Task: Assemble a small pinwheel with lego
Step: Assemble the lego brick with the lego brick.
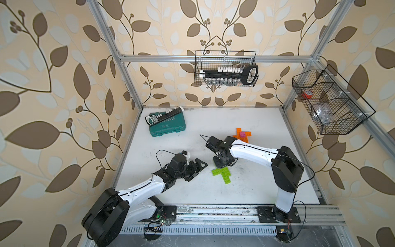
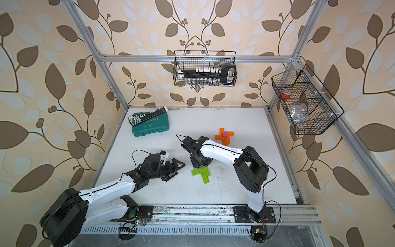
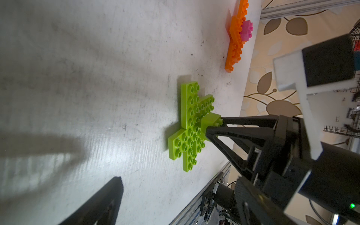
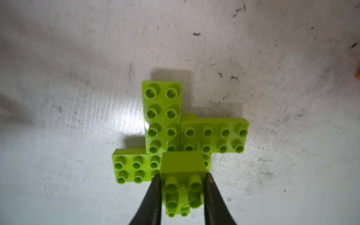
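The lego sits in two clusters on the white table (image 1: 256, 188). Nearest the arm bases I have the green pinwheel (image 1: 222, 174): four lime 2x4 bricks lying flat, their ends meeting at a hub, roughly midway between the two arms.

The right gripper (image 4: 182, 176) comes down onto that hub from above. In the right wrist view its fingers (image 4: 153, 194) are drawn in to a narrow gap and clamp a small green brick (image 4: 182, 162), one tip against each opposite side wall. The brick is studs-up over the centre of the green pinwheel. I cannot tell whether it is pressed fully home or only resting on the studs beneath.

The left gripper (image 1: 199, 171) lies low over the table just beside the green pinwheel, on my left of it. Its jaws are spread wide with nothing between them, tips pointing toward the bricks but not touching them. In the left wrist view both fingers show.

Farther back on the right, partly hidden behind the right forearm, is the orange pinwheel (image 1: 238, 130) with a pink brick (image 1: 242, 134) on its hub, well apart from the green one.

Near the rear left corner a closed teal tool case (image 1: 167, 127) lies flat with a socket rail (image 1: 164, 116) across its lid. A rear wire basket (image 1: 225, 68) and a side wire basket (image 1: 329, 102) hang on the frame.
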Motion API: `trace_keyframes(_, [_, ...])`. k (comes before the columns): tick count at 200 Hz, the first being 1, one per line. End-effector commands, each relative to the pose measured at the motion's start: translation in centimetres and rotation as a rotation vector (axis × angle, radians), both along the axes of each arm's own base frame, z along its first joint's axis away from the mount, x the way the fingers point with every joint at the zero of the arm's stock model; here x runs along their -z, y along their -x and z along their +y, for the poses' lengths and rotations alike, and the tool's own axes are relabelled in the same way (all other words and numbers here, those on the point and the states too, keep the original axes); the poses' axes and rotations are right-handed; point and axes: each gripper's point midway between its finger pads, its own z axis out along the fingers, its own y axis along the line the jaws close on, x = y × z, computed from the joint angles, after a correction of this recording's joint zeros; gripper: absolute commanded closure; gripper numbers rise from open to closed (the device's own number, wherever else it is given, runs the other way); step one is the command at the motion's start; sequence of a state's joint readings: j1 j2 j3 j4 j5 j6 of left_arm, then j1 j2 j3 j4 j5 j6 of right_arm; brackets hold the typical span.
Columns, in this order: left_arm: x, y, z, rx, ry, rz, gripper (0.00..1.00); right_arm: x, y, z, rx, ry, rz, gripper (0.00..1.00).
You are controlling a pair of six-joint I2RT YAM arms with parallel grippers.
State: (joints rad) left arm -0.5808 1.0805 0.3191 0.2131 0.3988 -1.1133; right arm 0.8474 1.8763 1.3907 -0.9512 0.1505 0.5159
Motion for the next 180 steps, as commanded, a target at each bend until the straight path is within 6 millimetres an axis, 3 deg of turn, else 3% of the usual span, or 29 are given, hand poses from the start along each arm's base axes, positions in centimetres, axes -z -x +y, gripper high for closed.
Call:
trace_keyframes(1, [-0.9,-0.4,-0.3,0.018,0.023,-0.028,0.08,0.4,-0.1,0.0,0.016,0.02,0.017,0.91])
trace_keyframes(180, [-1.2,-0.4,-0.6,0.038,0.018,-0.033,0.08,2.3,0.3,0.2,0.035,0.002,0.071,0.93])
